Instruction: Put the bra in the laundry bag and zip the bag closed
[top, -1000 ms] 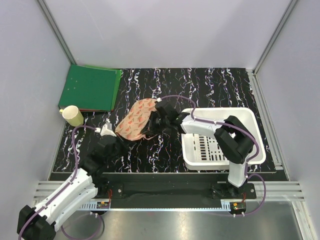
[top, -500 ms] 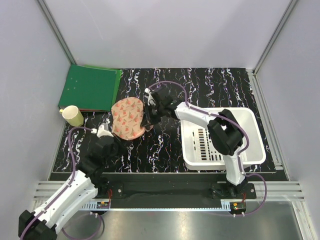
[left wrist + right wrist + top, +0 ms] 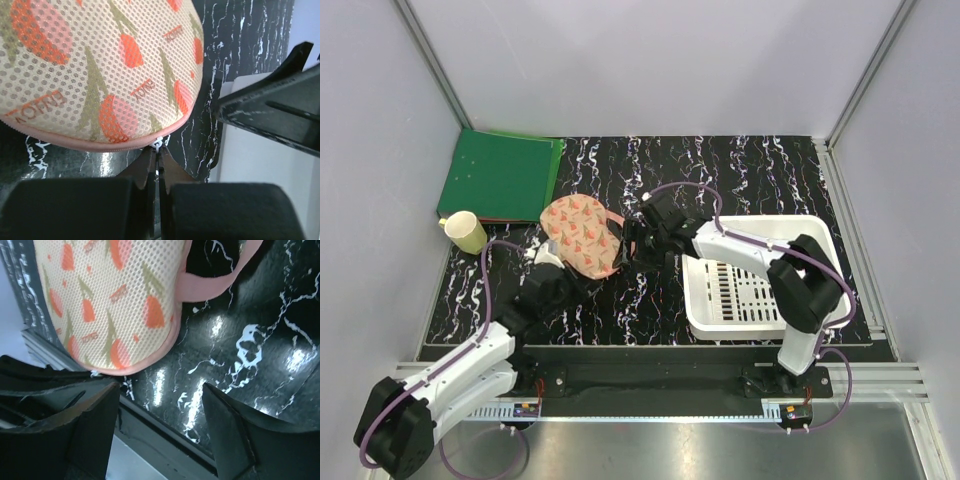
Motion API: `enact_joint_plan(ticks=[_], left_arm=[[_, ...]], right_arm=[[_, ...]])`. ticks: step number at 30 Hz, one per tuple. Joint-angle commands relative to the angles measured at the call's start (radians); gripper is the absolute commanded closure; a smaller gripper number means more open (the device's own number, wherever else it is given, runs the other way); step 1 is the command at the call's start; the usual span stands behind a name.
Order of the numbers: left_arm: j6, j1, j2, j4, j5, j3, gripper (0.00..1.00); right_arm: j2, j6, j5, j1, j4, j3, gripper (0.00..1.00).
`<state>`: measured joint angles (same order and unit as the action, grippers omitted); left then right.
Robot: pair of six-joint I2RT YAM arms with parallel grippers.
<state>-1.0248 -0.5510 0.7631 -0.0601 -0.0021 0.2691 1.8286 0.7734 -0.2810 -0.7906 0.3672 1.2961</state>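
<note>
The laundry bag, peach mesh with red-orange prints, lies closed on the black marbled table; its pink loop strap sticks out on the right. My left gripper sits at the bag's near edge, shut on the small white zipper pull at the pink seam. My right gripper stands open just right of the bag, with nothing but bare table between its fingers. The bra is not in view.
A white slotted basket stands at the right under the right arm. A green folder and a pale yellow cup sit at the back left. The table's near edge rail runs below the right gripper.
My right gripper has opened, let go of the bag's right edge and drawn back to the right. The bag has turned from slanted to rounder. The left gripper stays shut at its seam.
</note>
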Motion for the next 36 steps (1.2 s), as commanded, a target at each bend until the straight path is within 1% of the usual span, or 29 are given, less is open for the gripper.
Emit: enact_joint_plan(ticks=[1, 5, 8, 12, 14, 15, 16, 18, 20, 22, 23, 24, 25, 27, 28, 29, 31, 34, 36], left_arm=[[0.002, -0.009, 0.004, 0.097, 0.025, 0.055, 1.0], [-0.014, -0.017, 0.001, 0.105, 0.027, 0.051, 1.0], [-0.02, -0.021, 0.001, 0.114, 0.031, 0.055, 1.0], [-0.008, -0.03, 0.008, 0.114, 0.031, 0.082, 1.0], [0.003, -0.032, 0.027, 0.112, 0.036, 0.093, 1.0], [0.006, -0.032, 0.034, 0.114, 0.04, 0.099, 1.0], [0.011, -0.032, 0.045, 0.112, 0.043, 0.108, 1.0], [0.022, -0.033, 0.065, 0.108, 0.047, 0.116, 1.0], [0.038, -0.03, 0.074, 0.091, 0.03, 0.13, 1.0], [0.069, -0.015, 0.081, 0.033, 0.017, 0.154, 1.0], [0.077, -0.001, 0.084, -0.037, 0.005, 0.162, 1.0], [0.084, 0.014, 0.084, -0.061, 0.005, 0.168, 1.0], [0.106, 0.064, 0.081, -0.076, 0.005, 0.168, 1.0], [0.121, 0.118, 0.068, -0.148, 0.005, 0.173, 1.0], [0.14, 0.173, 0.065, -0.176, 0.004, 0.177, 1.0], [0.149, 0.198, 0.061, -0.219, -0.019, 0.182, 1.0], [0.163, 0.258, 0.059, -0.239, -0.024, 0.179, 1.0], [0.173, 0.302, 0.076, -0.256, -0.03, 0.171, 1.0], [0.183, 0.313, 0.105, -0.231, -0.032, 0.17, 1.0]], right_arm=[[-0.074, 0.127, 0.002, -0.009, -0.152, -0.052, 0.25], [-0.045, 0.243, -0.047, -0.019, -0.316, -0.103, 0.26], [-0.009, 0.311, -0.067, -0.022, -0.358, -0.103, 0.29], [0.011, 0.342, -0.057, -0.025, -0.399, -0.101, 0.34], [0.017, 0.339, -0.031, -0.024, -0.399, -0.098, 0.41], [0.02, 0.334, -0.023, -0.024, -0.399, -0.092, 0.46], [0.023, 0.328, -0.012, -0.022, -0.398, -0.09, 0.62], [0.043, 0.31, -0.014, -0.006, -0.386, -0.081, 0.81], [0.06, 0.281, -0.04, 0.019, -0.384, -0.081, 0.94], [0.058, 0.25, -0.044, 0.034, -0.373, -0.086, 0.96], [0.057, 0.215, -0.047, 0.04, -0.337, -0.08, 0.97], [0.057, 0.199, -0.053, 0.06, -0.323, -0.078, 0.98], [0.057, 0.185, -0.084, 0.071, -0.314, -0.077, 0.99], [0.058, 0.152, -0.113, 0.105, -0.304, -0.078, 1.0], [0.058, 0.136, -0.142, 0.117, -0.298, -0.078, 1.0], [0.061, 0.104, -0.159, 0.126, -0.292, -0.067, 1.0], [0.07, 0.073, -0.199, 0.143, -0.262, -0.051, 1.0], [0.106, 0.011, -0.23, 0.145, -0.209, 0.0, 1.0], [0.116, -0.026, -0.241, 0.146, -0.189, 0.034, 1.0]])
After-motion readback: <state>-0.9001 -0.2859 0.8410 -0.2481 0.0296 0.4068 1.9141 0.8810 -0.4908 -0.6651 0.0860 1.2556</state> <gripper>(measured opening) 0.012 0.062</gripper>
